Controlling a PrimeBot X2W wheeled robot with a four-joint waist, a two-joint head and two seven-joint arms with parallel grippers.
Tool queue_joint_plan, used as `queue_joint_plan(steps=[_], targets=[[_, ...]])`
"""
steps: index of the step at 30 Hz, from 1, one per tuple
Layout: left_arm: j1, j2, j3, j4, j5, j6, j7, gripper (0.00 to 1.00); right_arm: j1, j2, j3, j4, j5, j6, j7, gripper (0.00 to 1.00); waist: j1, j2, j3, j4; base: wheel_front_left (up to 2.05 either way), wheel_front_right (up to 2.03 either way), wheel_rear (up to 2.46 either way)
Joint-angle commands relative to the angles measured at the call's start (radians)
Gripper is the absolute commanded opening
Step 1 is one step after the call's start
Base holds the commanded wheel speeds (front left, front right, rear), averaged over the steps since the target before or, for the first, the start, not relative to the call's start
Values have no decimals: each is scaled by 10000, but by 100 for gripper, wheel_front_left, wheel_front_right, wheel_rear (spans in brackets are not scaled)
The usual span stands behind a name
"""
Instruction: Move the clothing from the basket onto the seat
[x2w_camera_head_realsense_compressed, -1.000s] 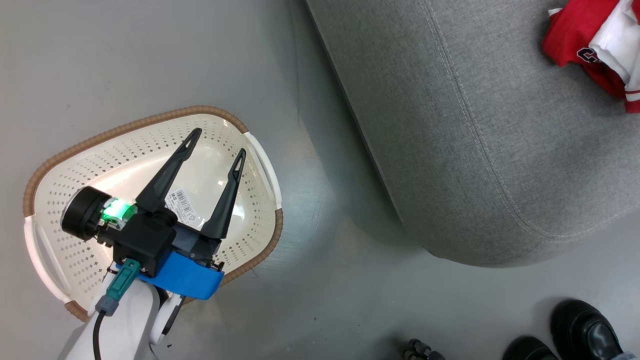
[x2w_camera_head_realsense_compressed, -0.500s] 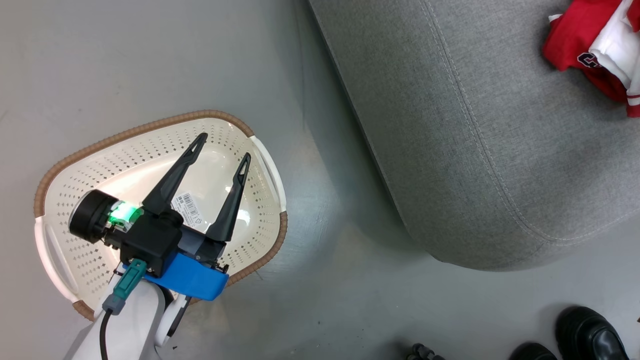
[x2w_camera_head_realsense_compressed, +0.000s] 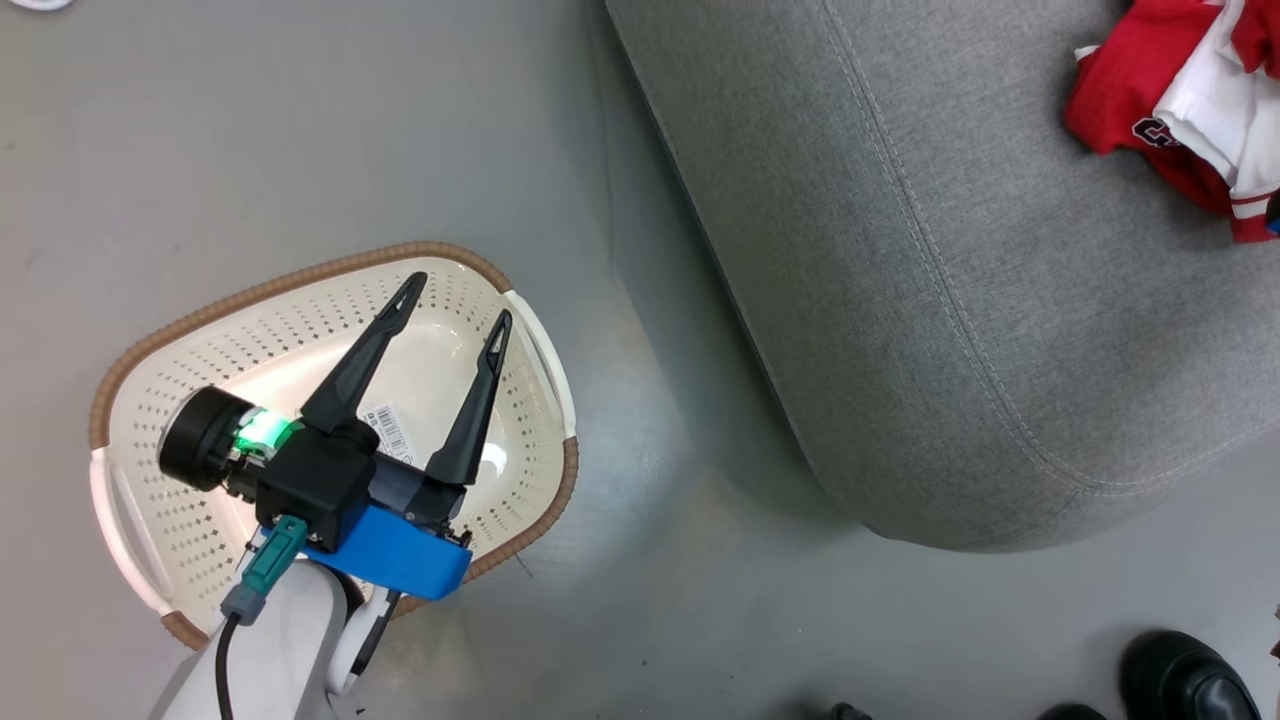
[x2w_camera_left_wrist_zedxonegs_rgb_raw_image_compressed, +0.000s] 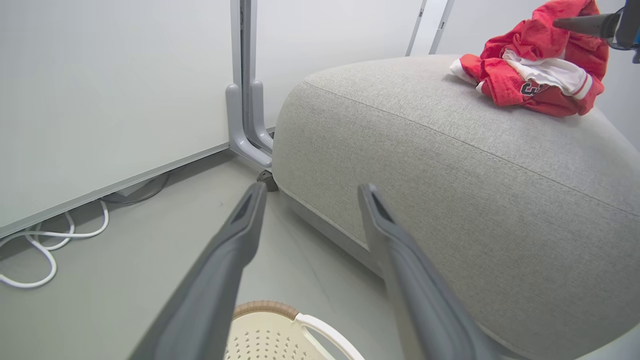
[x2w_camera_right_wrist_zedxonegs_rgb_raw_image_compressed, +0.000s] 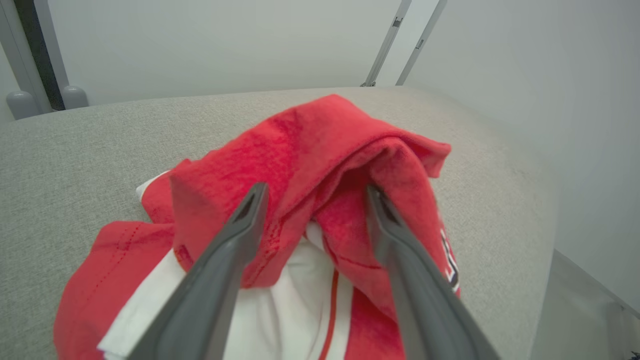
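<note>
The clothing (x2w_camera_head_realsense_compressed: 1170, 90), a crumpled red jersey pile with white trim, lies on the light grey seat (x2w_camera_head_realsense_compressed: 950, 300) at the upper right. My right gripper (x2w_camera_right_wrist_zedxonegs_rgb_raw_image_compressed: 316, 189) is open, its fingers spread over a raised red fold of the clothing (x2w_camera_right_wrist_zedxonegs_rgb_raw_image_compressed: 310, 145) on the seat (x2w_camera_right_wrist_zedxonegs_rgb_raw_image_compressed: 75, 135). The cream perforated basket (x2w_camera_head_realsense_compressed: 300, 275) stands on the floor at the left, with a label inside and no garment. My left gripper (x2w_camera_head_realsense_compressed: 459, 300) hangs open above it, holding nothing. The left wrist view has the left gripper (x2w_camera_left_wrist_zedxonegs_rgb_raw_image_compressed: 312, 189), the basket rim (x2w_camera_left_wrist_zedxonegs_rgb_raw_image_compressed: 265, 306), the seat (x2w_camera_left_wrist_zedxonegs_rgb_raw_image_compressed: 450, 175) and the clothing (x2w_camera_left_wrist_zedxonegs_rgb_raw_image_compressed: 535, 70).
A person's black shoe (x2w_camera_head_realsense_compressed: 1185, 675) stands on the grey floor at the lower right, near the seat's corner. White cables (x2w_camera_left_wrist_zedxonegs_rgb_raw_image_compressed: 45, 250) lie along the wall, and a grey panel post (x2w_camera_left_wrist_zedxonegs_rgb_raw_image_compressed: 245, 115) stands beside the seat.
The whole head view has shifted a little, so the camera moved. The left gripper stays open over the basket and the clothing stays on the seat.
</note>
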Motion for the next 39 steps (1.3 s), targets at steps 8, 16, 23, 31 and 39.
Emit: queue_joint_plan(steps=[8, 16, 23, 31, 39], targets=[[-54, -365, 22, 317, -176, 48, -72, 100, 411, -335, 414, 231, 129, -2, -48, 100, 0, -1, -751, 249, 0, 0, 0], [394, -1108, 281, 617, -348, 6, -77, 100, 1070, -571, 1263, 137, 538, -3, -49, 100, 0, -1, -1862, 646, 0, 0, 0], [838, -1814, 653, 1112, -492, -97, -78, 100, 2197, -409, 2248, -558, 1102, -1, -45, 100, 0, -1, -3011, 1188, 0, 0, 0], [1407, -2292, 1195, 1582, -542, -163, -78, 100, 3929, -46, 3440, -1833, 1940, -1, -46, 100, 0, -1, -4214, 1827, 0, 0, 0], [2059, -2521, 1691, 1916, -562, -208, -78, 100, 5647, 402, 4479, -3131, 2658, -1, 93, 100, 0, -1, -5204, 2485, 0, 0, 0]])
